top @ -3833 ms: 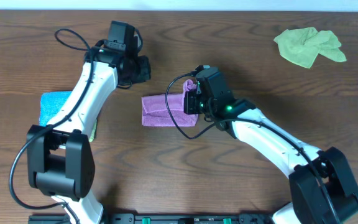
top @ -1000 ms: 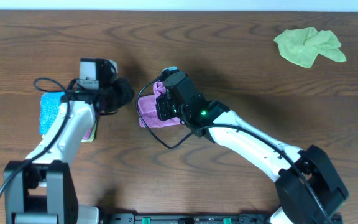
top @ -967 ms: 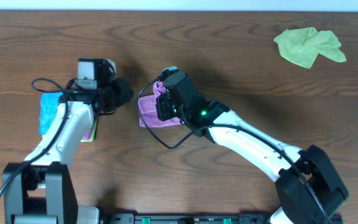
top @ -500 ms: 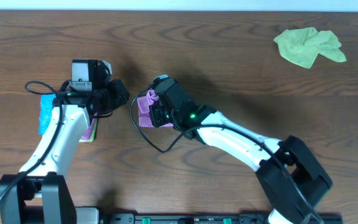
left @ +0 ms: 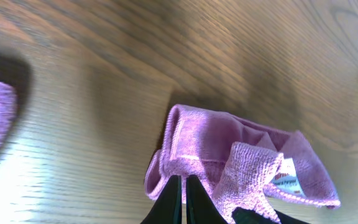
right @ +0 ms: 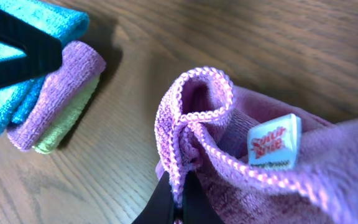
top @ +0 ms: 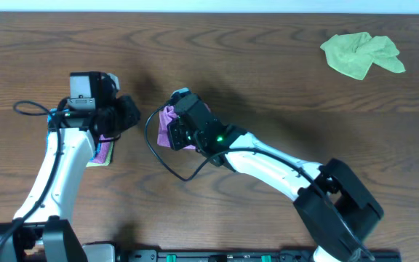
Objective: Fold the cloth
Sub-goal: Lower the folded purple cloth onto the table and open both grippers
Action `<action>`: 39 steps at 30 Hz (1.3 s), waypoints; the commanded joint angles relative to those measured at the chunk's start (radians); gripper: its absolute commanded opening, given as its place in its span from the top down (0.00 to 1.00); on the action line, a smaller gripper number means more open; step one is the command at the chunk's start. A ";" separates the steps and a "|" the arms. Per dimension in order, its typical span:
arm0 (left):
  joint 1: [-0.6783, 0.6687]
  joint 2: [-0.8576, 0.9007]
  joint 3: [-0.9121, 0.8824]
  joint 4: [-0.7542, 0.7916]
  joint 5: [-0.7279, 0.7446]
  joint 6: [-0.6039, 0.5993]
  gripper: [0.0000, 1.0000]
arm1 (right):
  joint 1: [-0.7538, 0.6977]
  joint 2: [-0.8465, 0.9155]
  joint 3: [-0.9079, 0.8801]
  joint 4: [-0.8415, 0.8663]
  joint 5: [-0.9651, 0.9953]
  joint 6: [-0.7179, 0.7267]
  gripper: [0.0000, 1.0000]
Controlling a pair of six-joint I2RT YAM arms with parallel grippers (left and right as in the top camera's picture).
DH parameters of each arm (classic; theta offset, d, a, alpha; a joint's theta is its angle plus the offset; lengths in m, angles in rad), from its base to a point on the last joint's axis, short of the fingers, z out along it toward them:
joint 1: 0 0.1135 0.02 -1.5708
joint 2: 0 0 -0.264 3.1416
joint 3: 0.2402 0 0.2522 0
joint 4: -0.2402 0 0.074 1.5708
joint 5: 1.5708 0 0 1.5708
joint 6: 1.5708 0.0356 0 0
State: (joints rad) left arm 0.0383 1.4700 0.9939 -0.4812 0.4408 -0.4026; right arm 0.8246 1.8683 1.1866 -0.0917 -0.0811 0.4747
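The purple cloth [top: 166, 121] lies bunched on the wooden table left of centre. My right gripper [top: 173, 132] is shut on a folded, stitched edge of it; in the right wrist view the fingers [right: 178, 202] pinch that hem, with the cloth [right: 278, 180] and its white label behind. My left gripper [top: 128, 115] is shut and empty, a little left of the cloth. In the left wrist view its closed fingers [left: 182, 190] point at the cloth [left: 229, 152] without holding it.
A stack of folded cloths [top: 104, 151], blue, purple and green, lies under my left arm and also shows in the right wrist view [right: 48, 106]. A crumpled green cloth [top: 361, 54] lies at the far right back.
My right gripper has dragged the purple cloth leftward toward the folded stack. My left arm has drawn back to the left.
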 commanded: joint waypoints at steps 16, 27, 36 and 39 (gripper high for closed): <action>0.069 -0.103 -0.001 -0.088 -0.026 0.060 0.94 | 0.027 0.182 0.153 -0.012 -0.023 -0.005 0.99; 0.069 -0.121 -0.001 -0.119 -0.026 0.060 0.94 | 0.025 0.193 0.154 0.047 0.003 -0.020 0.01; 0.069 -0.149 -0.001 -0.121 -0.026 0.059 0.94 | 0.017 0.094 0.168 0.038 -0.005 -0.020 0.01; 0.069 -0.164 -0.001 -0.121 -0.026 0.059 0.94 | 0.000 0.036 0.168 0.006 0.005 -0.021 0.01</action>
State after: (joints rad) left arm 0.1020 1.3315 0.9939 -0.5991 0.4259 -0.3614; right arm 0.8383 1.9903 1.3273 -0.0742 -0.0891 0.4595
